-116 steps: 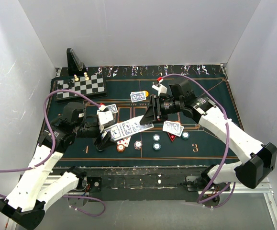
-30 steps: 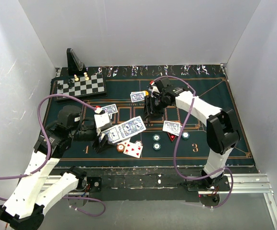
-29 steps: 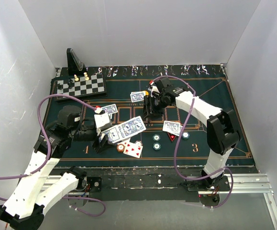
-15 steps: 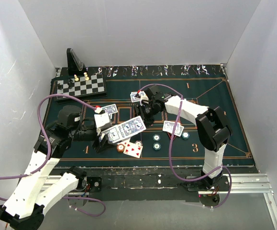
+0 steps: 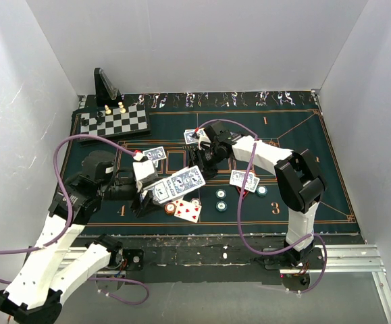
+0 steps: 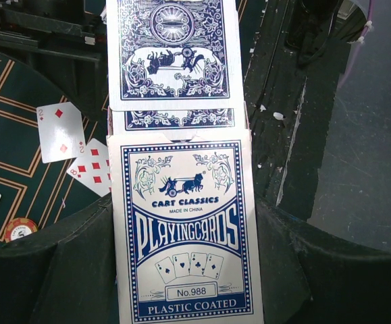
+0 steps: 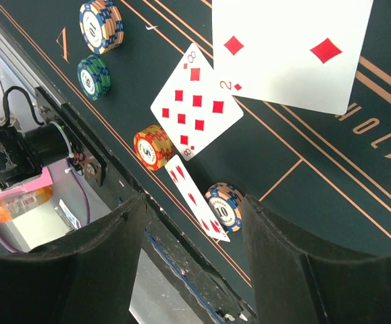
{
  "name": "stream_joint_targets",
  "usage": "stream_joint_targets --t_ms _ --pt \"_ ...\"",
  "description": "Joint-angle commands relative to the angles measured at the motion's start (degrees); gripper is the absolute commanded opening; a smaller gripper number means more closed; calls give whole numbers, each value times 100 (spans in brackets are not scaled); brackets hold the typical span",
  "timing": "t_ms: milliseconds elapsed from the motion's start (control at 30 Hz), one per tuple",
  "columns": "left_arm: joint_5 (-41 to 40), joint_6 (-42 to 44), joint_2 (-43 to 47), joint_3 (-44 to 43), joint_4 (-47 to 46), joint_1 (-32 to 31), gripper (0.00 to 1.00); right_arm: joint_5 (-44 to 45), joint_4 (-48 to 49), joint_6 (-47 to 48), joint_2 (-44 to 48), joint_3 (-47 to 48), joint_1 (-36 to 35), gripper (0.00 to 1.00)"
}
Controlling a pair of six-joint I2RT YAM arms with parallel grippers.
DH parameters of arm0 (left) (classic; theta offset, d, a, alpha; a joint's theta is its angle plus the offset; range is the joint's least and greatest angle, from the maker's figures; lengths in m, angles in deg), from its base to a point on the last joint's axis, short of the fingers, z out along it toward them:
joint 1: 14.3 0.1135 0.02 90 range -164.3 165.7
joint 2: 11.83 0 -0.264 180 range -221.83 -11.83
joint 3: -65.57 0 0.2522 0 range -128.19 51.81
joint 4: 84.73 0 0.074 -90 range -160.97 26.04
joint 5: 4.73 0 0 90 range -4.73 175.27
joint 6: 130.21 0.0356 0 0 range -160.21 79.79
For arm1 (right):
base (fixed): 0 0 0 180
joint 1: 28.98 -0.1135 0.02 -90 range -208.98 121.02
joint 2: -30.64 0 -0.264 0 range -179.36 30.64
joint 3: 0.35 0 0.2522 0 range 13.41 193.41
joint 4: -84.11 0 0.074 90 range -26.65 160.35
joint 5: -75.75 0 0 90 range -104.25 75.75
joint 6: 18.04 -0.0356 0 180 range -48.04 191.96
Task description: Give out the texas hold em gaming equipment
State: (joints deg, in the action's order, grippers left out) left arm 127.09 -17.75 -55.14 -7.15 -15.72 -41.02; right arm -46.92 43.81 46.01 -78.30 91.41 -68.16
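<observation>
On the left, my left jaws are clamped on the card box (image 6: 185,236), with a blue-backed card (image 6: 171,54) poking out of its top. Just past the box, the 2 of diamonds (image 6: 60,131) and the 8 of diamonds (image 6: 90,175) lie face up on the table (image 5: 296,135), corners meeting, and an orange chip (image 7: 153,147) sits right against the 8's edge. My right jaws hover near these cards on the far side, spread wide and gripping nothing. Further right, I see 3 teal chips (image 5: 221,194) and a face-down card (image 5: 244,179) lying apart from both jaws.
</observation>
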Motion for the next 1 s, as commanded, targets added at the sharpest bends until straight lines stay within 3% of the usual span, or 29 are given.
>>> stream_joint_targets --t_ms 0,967 --pt "124 -128 121 51 -119 27 0 137 53 -120 172 67 -11 66" --pt "247 -497 200 77 -321 44 0 -108 -167 -454 488 93 341 67"
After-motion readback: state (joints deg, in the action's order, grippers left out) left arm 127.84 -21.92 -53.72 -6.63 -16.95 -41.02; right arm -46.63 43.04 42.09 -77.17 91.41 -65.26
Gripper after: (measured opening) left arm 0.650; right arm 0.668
